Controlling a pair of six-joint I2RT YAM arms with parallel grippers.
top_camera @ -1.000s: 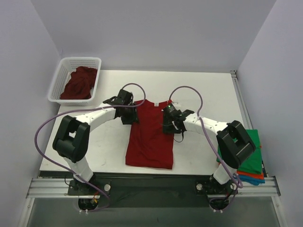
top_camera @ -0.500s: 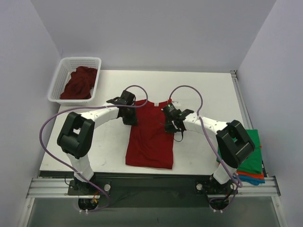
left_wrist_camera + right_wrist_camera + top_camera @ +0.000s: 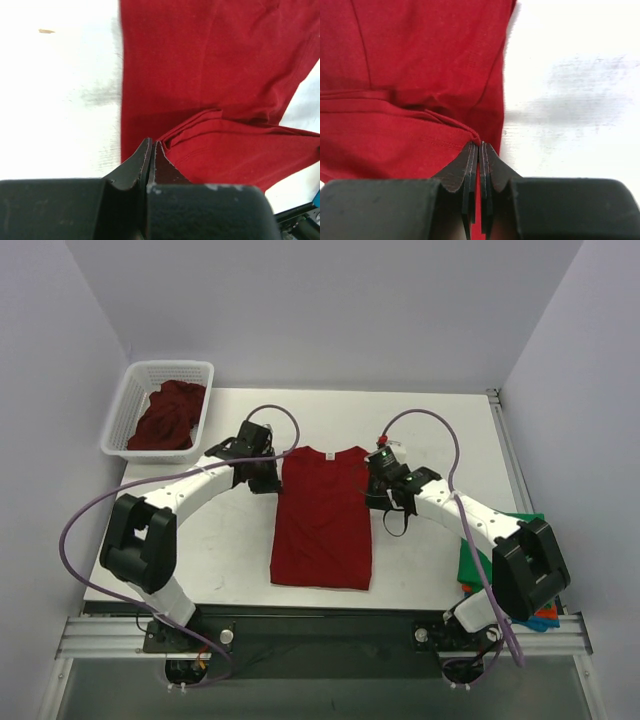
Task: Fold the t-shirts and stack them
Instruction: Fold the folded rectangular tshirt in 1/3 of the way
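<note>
The shirt (image 3: 322, 530) is partly lifted off the table (image 3: 440, 425) between the two pincers, its sleeves turned in so that it makes a long strip. Its upper part spans the gap from one pincer to the other, and its hem lies well behind both, toward the arm bases.

The left pincer (image 3: 262, 475) is nipped tight on the folded cloth at the side edge, below the shoulder. The right pincer (image 3: 380, 485) is pinched on the opposite side edge, with red cloth showing between its fingers in the wrist view. Holding both side edges at once looks meant to keep the cloth taut and level, so the top half can likely be carried back over the hem without the tucked sleeves slipping out (a one-sided pull would skew it).

Both long edges run straight back from the pincers. Outward of each pincer the table is bare, and so is the strip ahead of the collar.

The basket (image 3: 130, 400), holding more red cloth, sits ahead and outward of the left pincer, well apart. The folded stack (image 3: 467, 565) lies behind and outward of the right pincer, near that arm's elbow, so I judge a wide swing there would be the tight spot.
</note>
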